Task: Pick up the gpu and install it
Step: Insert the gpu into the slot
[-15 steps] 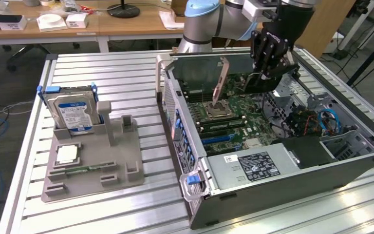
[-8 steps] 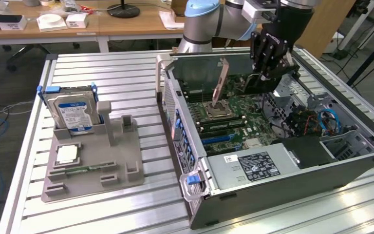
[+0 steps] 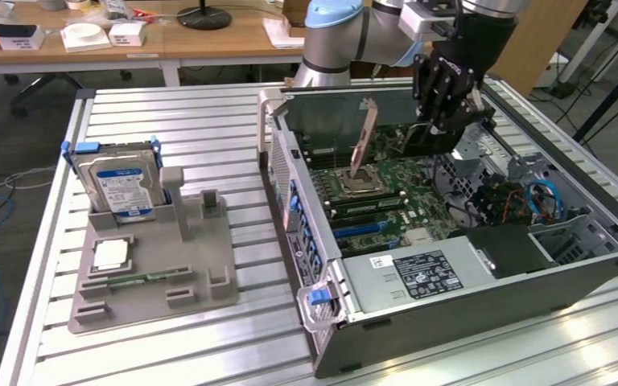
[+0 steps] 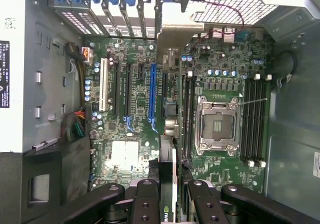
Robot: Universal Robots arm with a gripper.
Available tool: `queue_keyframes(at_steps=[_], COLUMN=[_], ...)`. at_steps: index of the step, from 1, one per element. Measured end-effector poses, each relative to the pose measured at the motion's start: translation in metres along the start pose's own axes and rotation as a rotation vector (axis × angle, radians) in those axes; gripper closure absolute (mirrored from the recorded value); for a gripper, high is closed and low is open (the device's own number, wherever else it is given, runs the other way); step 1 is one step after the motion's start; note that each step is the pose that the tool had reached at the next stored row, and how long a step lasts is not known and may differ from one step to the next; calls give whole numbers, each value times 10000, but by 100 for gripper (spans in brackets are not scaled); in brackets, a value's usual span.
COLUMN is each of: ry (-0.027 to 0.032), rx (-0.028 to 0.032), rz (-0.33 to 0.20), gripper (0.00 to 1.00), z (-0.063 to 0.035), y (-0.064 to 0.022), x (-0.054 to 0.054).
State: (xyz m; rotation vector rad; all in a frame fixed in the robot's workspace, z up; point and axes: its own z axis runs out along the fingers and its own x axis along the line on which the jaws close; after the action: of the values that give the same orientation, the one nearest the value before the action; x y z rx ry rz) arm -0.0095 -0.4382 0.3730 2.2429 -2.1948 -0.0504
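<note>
Holding item: gpu (image 4: 169,134), clamped edge-on in end effector (image 4: 169,204), suspended inside open computer case (image 3: 566,265) above motherboard (image 4: 130,149), likely so its edge meets an expansion slot.

Colours, listed outward from the black gripper (image 4: 169,204):
- gpu (image 4: 168,134) between the fingers: green board edge, silver bracket.
- Motherboard (image 4: 135,134) below: green; one blue slot (image 4: 151,96), one white slot (image 4: 104,91), black slots.
- CPU socket (image 4: 218,125): silver frame.
- Computer case (image 3: 524,277): dark grey.
- Hard drive (image 3: 125,186) farther off: blue-white label.
- Tray (image 3: 196,269): grey.
</note>
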Motion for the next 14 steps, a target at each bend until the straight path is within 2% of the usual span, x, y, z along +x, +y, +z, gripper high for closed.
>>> queue_keyframes(at_steps=[14], ry=[0], rx=[0], rz=[0], gripper=[73], z=[47], y=[-1], x=[1])
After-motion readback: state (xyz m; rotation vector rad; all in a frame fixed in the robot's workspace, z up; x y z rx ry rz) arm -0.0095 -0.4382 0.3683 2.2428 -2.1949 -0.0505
